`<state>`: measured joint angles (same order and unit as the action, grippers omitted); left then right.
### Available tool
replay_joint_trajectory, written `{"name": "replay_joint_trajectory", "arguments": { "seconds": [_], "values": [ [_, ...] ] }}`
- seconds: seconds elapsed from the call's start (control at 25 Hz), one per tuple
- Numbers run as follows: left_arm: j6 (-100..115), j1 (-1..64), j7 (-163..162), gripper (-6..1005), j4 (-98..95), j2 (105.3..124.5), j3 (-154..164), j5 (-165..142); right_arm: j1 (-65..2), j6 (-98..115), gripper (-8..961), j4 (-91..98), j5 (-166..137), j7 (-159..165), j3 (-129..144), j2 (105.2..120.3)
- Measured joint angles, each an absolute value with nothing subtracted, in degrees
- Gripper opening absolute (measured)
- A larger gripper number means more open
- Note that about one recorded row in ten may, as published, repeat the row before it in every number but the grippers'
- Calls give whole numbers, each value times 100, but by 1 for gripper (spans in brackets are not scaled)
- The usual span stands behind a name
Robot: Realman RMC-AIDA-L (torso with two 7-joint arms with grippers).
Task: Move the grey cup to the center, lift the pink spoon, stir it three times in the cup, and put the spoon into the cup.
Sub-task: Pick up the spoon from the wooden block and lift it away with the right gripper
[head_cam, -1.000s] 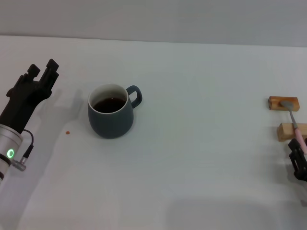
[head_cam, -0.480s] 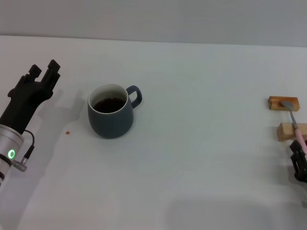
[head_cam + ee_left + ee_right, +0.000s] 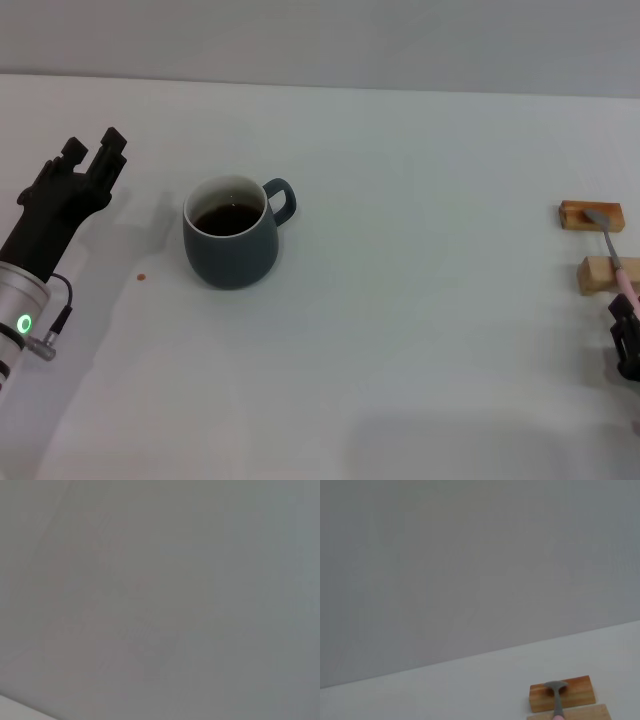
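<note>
The grey cup [image 3: 231, 250] stands left of the table's middle, handle pointing right, with dark liquid inside. At the far right the pink spoon [image 3: 613, 252] lies across two wooden blocks, its metal bowl [image 3: 554, 685] on the far block and its pink handle toward me. My left gripper [image 3: 92, 143] hovers open to the left of the cup, a hand's width away and holding nothing. My right gripper [image 3: 626, 335] sits at the right edge, just in front of the spoon handle's near end and partly cut off by the frame. The left wrist view shows only a blank grey surface.
The far wooden block [image 3: 590, 215] and the near wooden block [image 3: 602, 273] prop the spoon up off the white table [image 3: 420, 300]. A small brown spot [image 3: 141, 278] lies on the table left of the cup.
The left gripper has barely moved. The right gripper has slipped a little toward the right edge and nearer to me. Cup and spoon have not moved.
</note>
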<state>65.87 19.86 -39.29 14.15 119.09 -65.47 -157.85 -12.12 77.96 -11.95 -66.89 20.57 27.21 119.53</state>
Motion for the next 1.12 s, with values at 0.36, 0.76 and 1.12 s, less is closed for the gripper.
{"name": "replay_joint_trajectory", "arguments": {
  "seconds": [0.36, 0.76, 1.12],
  "values": [
    [6582, 1922, -3982, 617, 1415, 11909, -6515, -15785, -1213, 7810, 229, -1195, -6683, 2057, 2715, 11960],
    [6599, 1907, -3990, 617, 1415, 11909, -6511, -15785, -1213, 7814, 209, -1195, -6679, 2056, 2715, 11962],
    [6586, 1904, -3999, 617, 1459, 11909, -6503, -15785, -1213, 7814, 194, -1185, -6658, 2056, 2715, 11962]
  ]
}}
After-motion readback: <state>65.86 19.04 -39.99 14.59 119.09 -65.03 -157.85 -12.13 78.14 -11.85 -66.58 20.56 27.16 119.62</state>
